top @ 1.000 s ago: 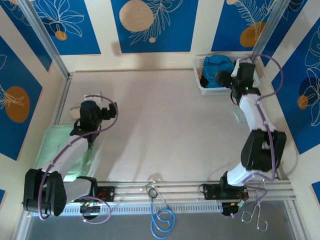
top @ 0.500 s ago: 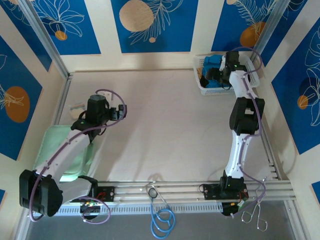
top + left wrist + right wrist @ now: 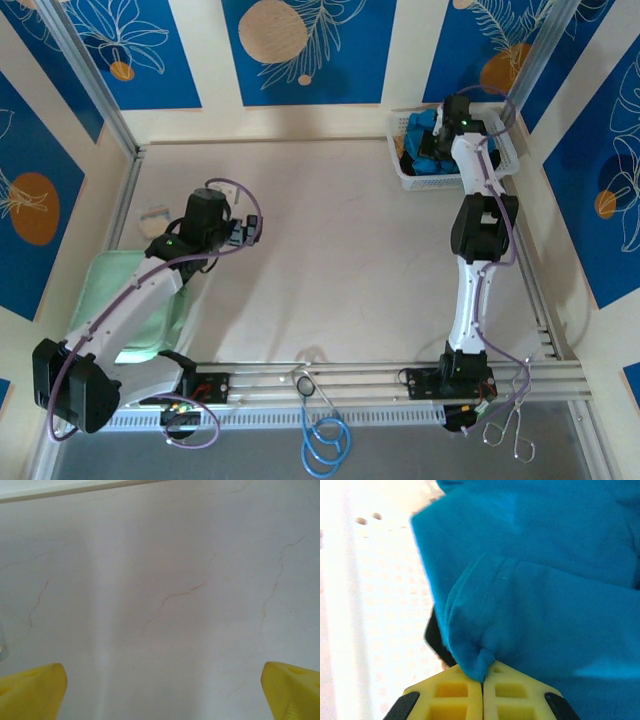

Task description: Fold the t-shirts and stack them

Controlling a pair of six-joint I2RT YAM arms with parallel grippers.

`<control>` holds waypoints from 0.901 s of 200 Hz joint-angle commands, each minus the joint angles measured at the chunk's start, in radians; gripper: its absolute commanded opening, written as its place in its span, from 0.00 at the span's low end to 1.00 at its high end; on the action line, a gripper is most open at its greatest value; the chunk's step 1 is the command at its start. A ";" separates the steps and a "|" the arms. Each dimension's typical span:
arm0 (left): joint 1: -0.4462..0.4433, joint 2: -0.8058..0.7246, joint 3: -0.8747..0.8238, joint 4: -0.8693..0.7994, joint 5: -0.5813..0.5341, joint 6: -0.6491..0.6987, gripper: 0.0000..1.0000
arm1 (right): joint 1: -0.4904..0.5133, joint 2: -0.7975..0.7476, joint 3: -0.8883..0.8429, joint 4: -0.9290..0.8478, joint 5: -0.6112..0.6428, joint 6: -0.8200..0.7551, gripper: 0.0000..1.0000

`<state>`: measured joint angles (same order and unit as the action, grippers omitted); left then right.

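The right claw (image 3: 482, 682) is clenched, its yellow fingertips (image 3: 450, 695) pressed together on a pinched fold of the teal-blue t-shirt (image 3: 545, 595). That shirt lies bunched in the white mesh basket (image 3: 385, 580) at the far right corner of the table (image 3: 340, 230). A dark patch of the black t-shirt (image 3: 435, 635) shows just beneath the teal fold, in the same basket. The left claw (image 3: 160, 685) is spread wide, grasping nothing, over bare table near the left edge, beside the pale green pad (image 3: 110, 290).
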<state>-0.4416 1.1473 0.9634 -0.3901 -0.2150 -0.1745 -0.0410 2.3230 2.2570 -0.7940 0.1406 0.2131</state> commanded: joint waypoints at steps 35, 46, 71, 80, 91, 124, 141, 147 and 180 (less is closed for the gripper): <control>-0.063 -0.026 0.090 -0.084 -0.019 0.014 0.98 | 0.097 -0.443 -0.200 0.170 0.037 -0.046 0.00; -0.072 -0.034 0.096 -0.090 -0.012 0.012 0.97 | 0.116 -0.500 -0.219 0.177 0.037 -0.049 0.00; -0.084 -0.063 0.100 -0.090 0.027 0.003 0.97 | 0.163 -0.612 -0.235 0.171 0.017 -0.062 0.00; -0.087 -0.073 0.100 -0.090 0.043 -0.002 0.97 | 0.183 -0.651 -0.243 0.171 -0.001 -0.067 0.00; -0.091 -0.082 0.105 -0.095 0.059 -0.009 0.97 | 0.211 -0.698 -0.255 0.173 -0.022 -0.070 0.00; -0.101 -0.110 0.124 -0.113 0.109 -0.019 0.97 | 0.333 -0.831 -0.291 0.174 -0.045 -0.081 0.00; -0.107 -0.125 0.130 -0.115 0.131 -0.018 0.97 | 0.399 -0.894 -0.321 0.182 -0.048 -0.075 0.00; -0.109 -0.131 0.130 -0.113 0.138 -0.019 0.97 | 0.420 -0.914 -0.333 0.187 -0.052 -0.069 0.00; -0.118 -0.161 0.123 -0.108 0.160 -0.016 0.97 | 0.515 -0.982 -0.425 0.207 -0.098 0.027 0.00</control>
<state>-0.5449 1.0187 1.0599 -0.4892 -0.0959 -0.1833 0.4240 1.3960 1.8843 -0.6346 0.0975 0.1677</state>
